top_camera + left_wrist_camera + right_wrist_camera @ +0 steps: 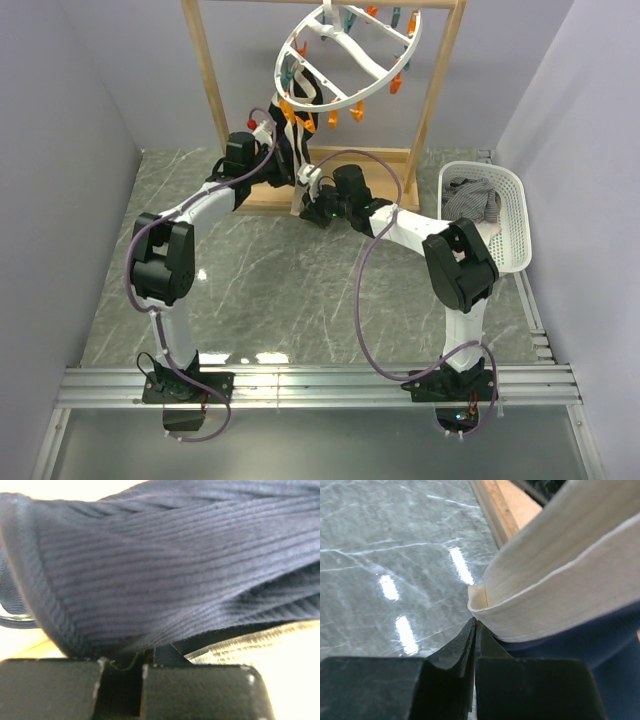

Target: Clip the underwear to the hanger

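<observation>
The white ring hanger (385, 75) with orange and teal clips hangs from the wooden rack. The navy underwear (297, 150) hangs below its left side, with the cream waistband (300, 205) at the bottom. My left gripper (281, 168) is at the fabric. In the left wrist view the ribbed navy underwear (165, 575) fills the frame and my left gripper (142, 657) is closed on its lower edge. My right gripper (309, 182) is beside it. In the right wrist view the right gripper (474, 625) is shut, its tips just under the waistband (560, 575), with no cloth visible between them.
The wooden rack has an upright (210, 80) and a base board (385, 160) behind the grippers. A smaller black garment (307, 88) hangs clipped on the ring's left side. A white basket (517, 225) at the right holds a grey striped cloth (470, 200).
</observation>
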Robot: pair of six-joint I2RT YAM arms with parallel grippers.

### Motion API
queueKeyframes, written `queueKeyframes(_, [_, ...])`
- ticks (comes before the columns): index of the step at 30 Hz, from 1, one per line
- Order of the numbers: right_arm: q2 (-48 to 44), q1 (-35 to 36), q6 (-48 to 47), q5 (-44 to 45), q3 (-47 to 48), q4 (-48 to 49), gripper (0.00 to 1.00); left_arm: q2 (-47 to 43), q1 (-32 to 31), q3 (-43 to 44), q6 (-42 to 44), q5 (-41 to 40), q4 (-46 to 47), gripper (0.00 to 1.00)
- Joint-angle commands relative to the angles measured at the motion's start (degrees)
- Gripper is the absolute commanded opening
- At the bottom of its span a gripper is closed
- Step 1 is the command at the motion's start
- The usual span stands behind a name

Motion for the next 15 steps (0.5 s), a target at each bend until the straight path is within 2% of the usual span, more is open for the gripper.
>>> queueKeyframes(1, [0.4,0.3,-2.0,2.2,2.5,-0.1,0.00,0.2,0.3,0.4,-6.1,6.9,8.4,0.00])
queueKeyframes(6, [0.7,0.3,-1.1,3.9,2.3,1.3,0.00,0.2,0.8,-0.1,-8.2,8.3,9.3,0.00])
queueKeyframes(9, [0.5,0.2,-1.2,5.3,2.2,1.9,0.00,-0.7,1.5,-0.2,-6.6,6.5,7.5,0.15])
queueKeyframes(10, [0.7,0.3,-1.1,6.0,2.7,1.7,0.00,-1.0,1.9,-0.3,-6.3,6.1,7.1,0.27])
queueKeyframes(12, [1.6,0.3,-0.8,7.3,3.3,1.0,0.00,-2.3,2.3,-0.9,-5.5,4.8,6.7,0.41])
queueKeyframes(14, [2.2,0.4,-0.8,8.3,3.9,0.6,0.00,-3.0,3.0,-1.5,-5.0,4.7,6.1,0.47])
queueKeyframes(15, [2.3,0.4,-0.6,8.6,3.9,0.8,0.00,-3.8,3.2,-1.7,-4.2,4.8,5.6,0.53])
